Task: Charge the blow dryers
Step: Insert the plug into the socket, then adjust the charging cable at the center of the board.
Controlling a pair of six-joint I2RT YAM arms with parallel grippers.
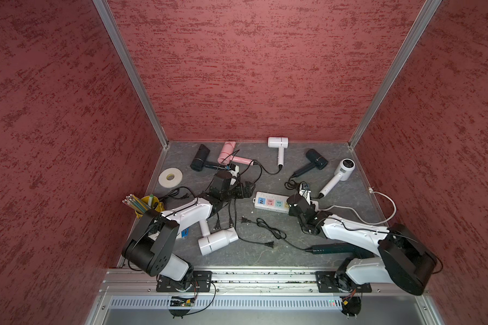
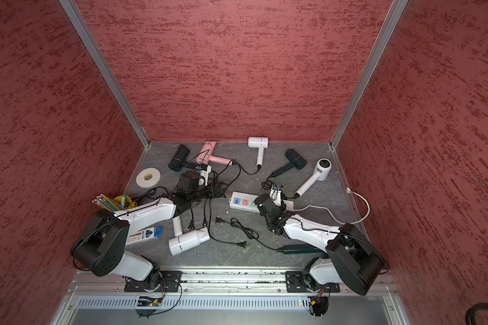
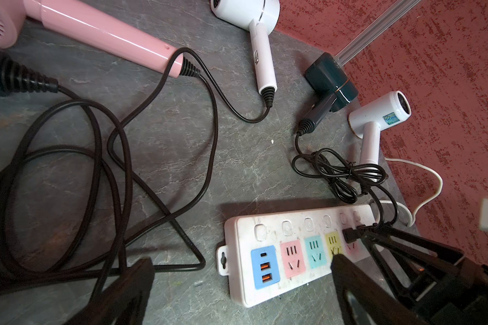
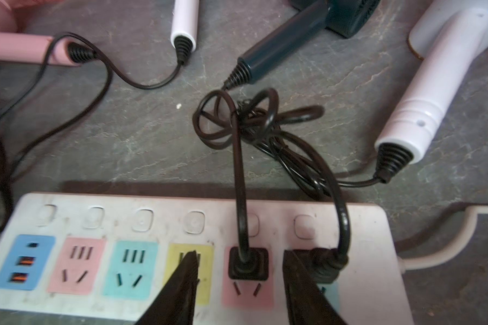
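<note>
While I watch from my desk, the right gripper hangs low over the power strip. Its fingers are parted to a middling gap on either side of a black plug seated in the second pink socket, and neither finger touches it. At that plug's 3 o'clock a second plug sits in the end socket, half hidden behind a finger. Both cords climb into a knot of loops (I cannot tell which dryer owns which).

The left gripper hovers off the strip's 9 o'clock end with its fingers spread wide, holding nothing.

I read the table in a top view as a clock with the back wall at 12, and the strip lies near the middle, a touch toward 3.
- The black dryer lies at 10.
- The pink dryer lies at 11.
- The far white dryer lies at 12.
- The dark green dryer lies at 1.
- The round-nosed white dryer lies at 2.
- The near white dryer lies on its side at 7.
- The dark dryer lies at 5, partly under the right arm.

Two loose plugs lie unplugged toward 6. A tape roll sits at 9 and a cup of pencils at 8.
</note>
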